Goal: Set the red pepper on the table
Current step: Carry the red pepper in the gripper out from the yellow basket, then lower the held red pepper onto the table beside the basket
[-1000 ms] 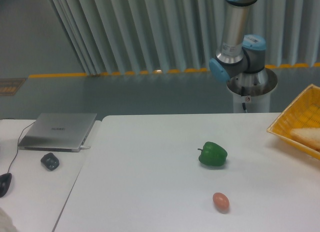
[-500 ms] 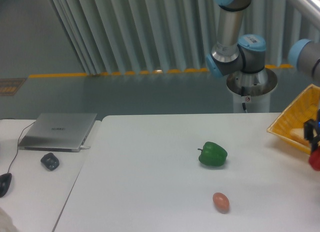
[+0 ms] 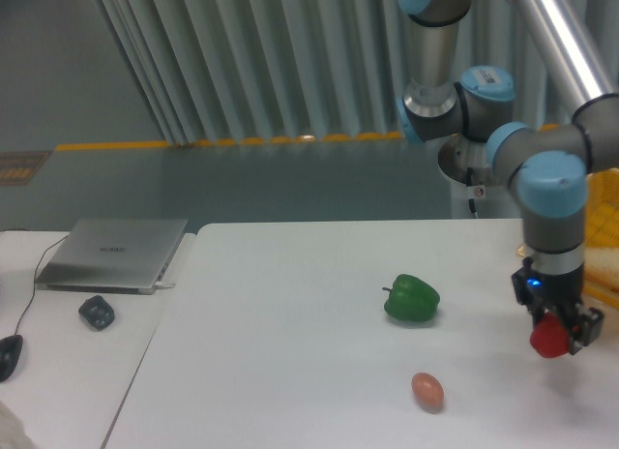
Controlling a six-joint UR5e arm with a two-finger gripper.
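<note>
The red pepper [image 3: 549,339] hangs in my gripper [image 3: 555,333] at the right side of the white table [image 3: 290,372], a little above its top. The dark fingers are shut around the pepper, and only its glossy lower part shows below them. My arm comes down from the upper right, with its blue-capped wrist [image 3: 554,183] straight above the gripper. The pepper is well to the right of the green pepper [image 3: 412,299].
A small pinkish-brown egg-shaped thing [image 3: 427,391] lies near the front, below the green pepper. A yellow basket [image 3: 605,212] sits at the right edge behind my arm. On the adjoining desk at left are a laptop [image 3: 114,253], a small dark object [image 3: 97,312] and a mouse [image 3: 8,355].
My arm has swung in from the right edge toward the left, carrying the red pepper from beside the basket to over the table. The green pepper and the egg-shaped thing have not moved.
</note>
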